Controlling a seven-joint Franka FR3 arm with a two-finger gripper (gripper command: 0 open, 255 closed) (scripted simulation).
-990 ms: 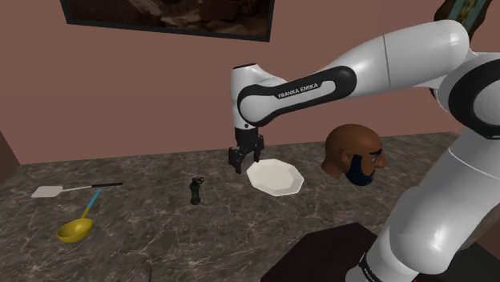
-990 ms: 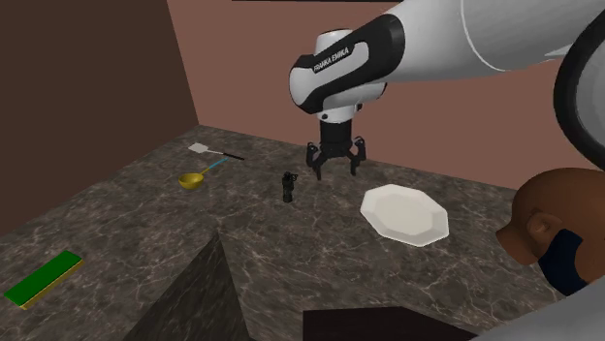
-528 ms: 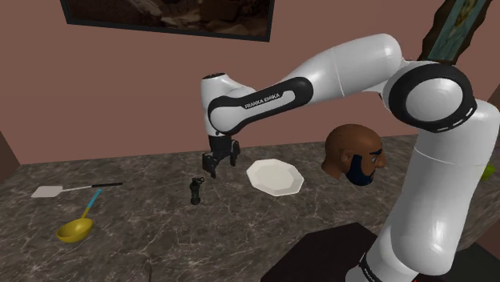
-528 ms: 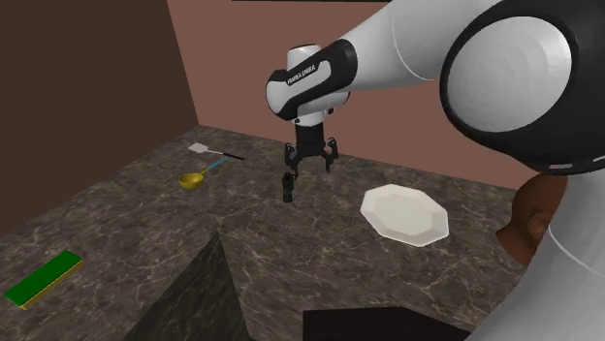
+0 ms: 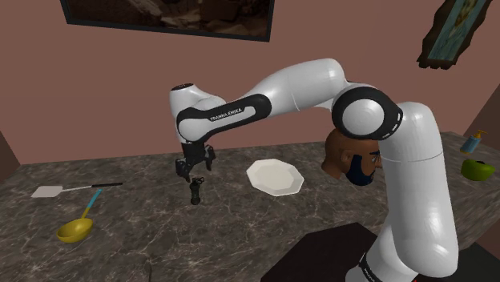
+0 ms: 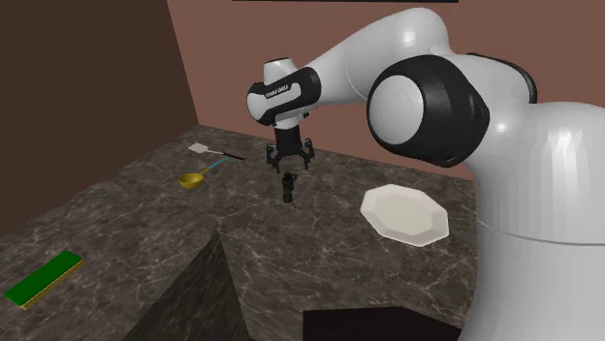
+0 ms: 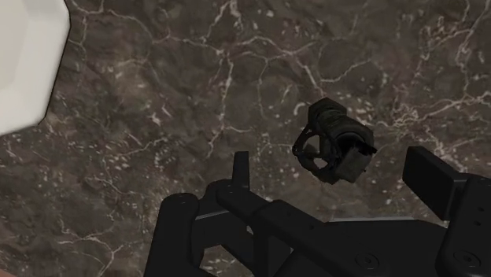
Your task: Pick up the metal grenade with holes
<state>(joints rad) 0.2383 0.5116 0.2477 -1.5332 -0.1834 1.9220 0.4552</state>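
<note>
The dark brown, white-veined tabletop (image 5: 144, 232) looks like smooth polished marble with a soft sheen. The small blackish-olive metal grenade (image 7: 334, 142) has a dull, slightly worn finish, and the all-black hand (image 6: 289, 167) is matt like hard plastic. The white eight-sided plate (image 5: 275, 176) is plain, smooth and matt, while the white arm casing (image 5: 296, 80) is glossy.

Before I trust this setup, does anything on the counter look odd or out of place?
A bearded head model sits on the counter beside the white plate, an odd thing there. Nothing looks spilled.
</note>
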